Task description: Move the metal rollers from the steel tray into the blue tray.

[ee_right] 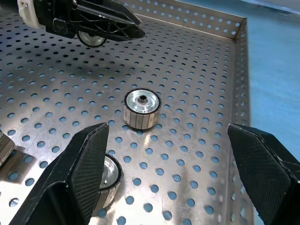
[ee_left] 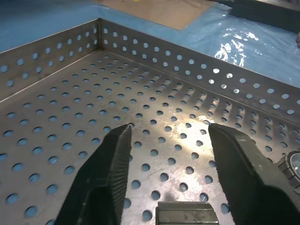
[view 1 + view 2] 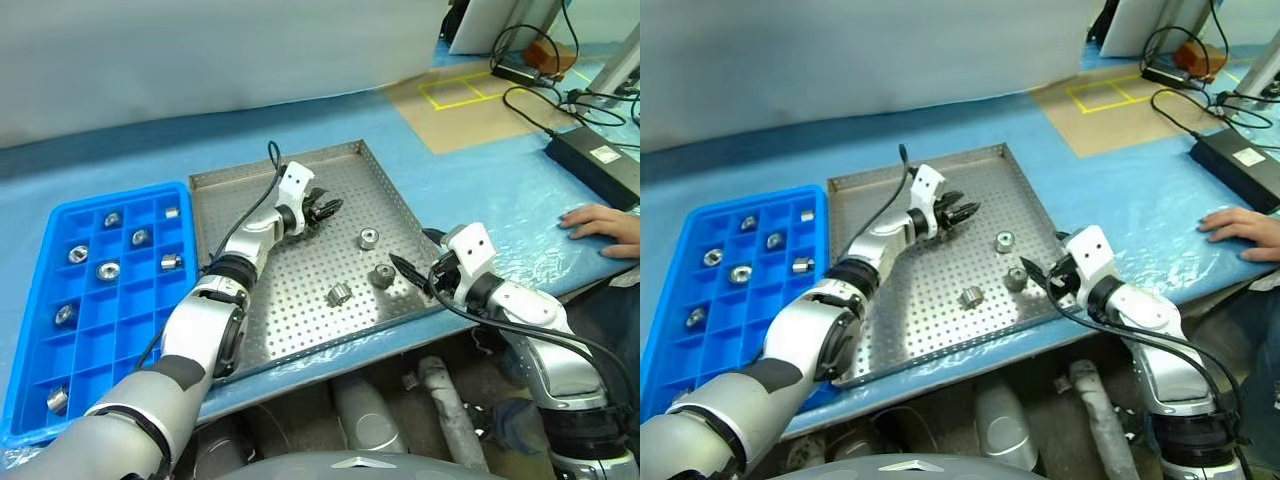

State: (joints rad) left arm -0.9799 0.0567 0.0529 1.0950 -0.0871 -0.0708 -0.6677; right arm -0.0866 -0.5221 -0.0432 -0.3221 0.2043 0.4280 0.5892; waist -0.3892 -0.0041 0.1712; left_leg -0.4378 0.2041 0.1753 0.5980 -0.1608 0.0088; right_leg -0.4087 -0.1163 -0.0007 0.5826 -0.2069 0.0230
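The steel tray point(image 3: 285, 300) lies mid-table with three metal rollers point(image 3: 369, 238) loose near its right side. My left gripper point(image 3: 330, 211) hovers low over the tray's far part, open with a metal roller between its fingers point(image 2: 117, 159). One roller point(image 1: 91, 40) lies just beside it, the same one at the edge of the left wrist view point(image 2: 293, 164). My right gripper point(image 3: 410, 272) is open at the tray's right rim. A ridged roller point(image 1: 142, 108) lies a short way ahead of it and another point(image 1: 108, 180) by one finger. The blue tray point(image 3: 120, 330) on the left holds several rollers point(image 3: 108, 270).
A person's hand point(image 3: 600, 222) rests on the light blue table sheet at the right. Behind it lie a black power brick point(image 3: 600, 160) and cables point(image 3: 530, 100), near a brown board with yellow tape point(image 3: 470, 95).
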